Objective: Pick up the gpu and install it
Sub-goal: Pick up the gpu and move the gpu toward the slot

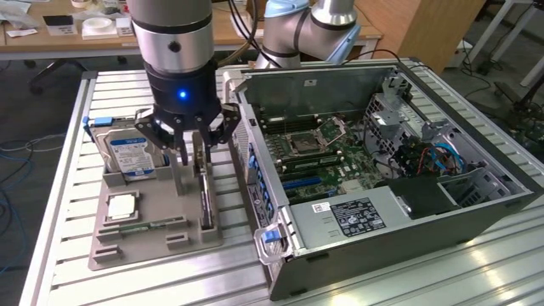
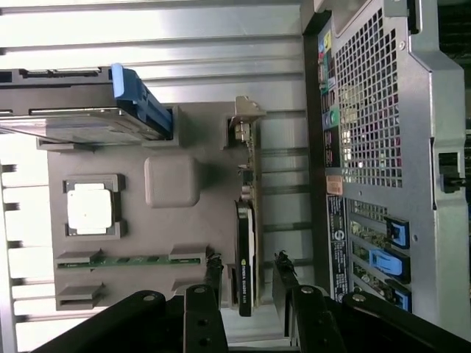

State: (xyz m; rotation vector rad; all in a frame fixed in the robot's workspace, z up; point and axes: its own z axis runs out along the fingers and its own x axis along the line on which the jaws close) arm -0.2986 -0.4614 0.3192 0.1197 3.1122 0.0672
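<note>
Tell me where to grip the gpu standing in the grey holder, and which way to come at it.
I'd take the gpu by its upper long edge, near mid-length, coming straight down with a finger on each flat face. It stands thin, on edge, in a slot of the holder, so the top is freest; its metal bracket is at one end. The open gripper hangs astride it.

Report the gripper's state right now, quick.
Gripper: open, one finger on each side of the gpu, which stands on edge in the gray tray; not gripping it.
</note>
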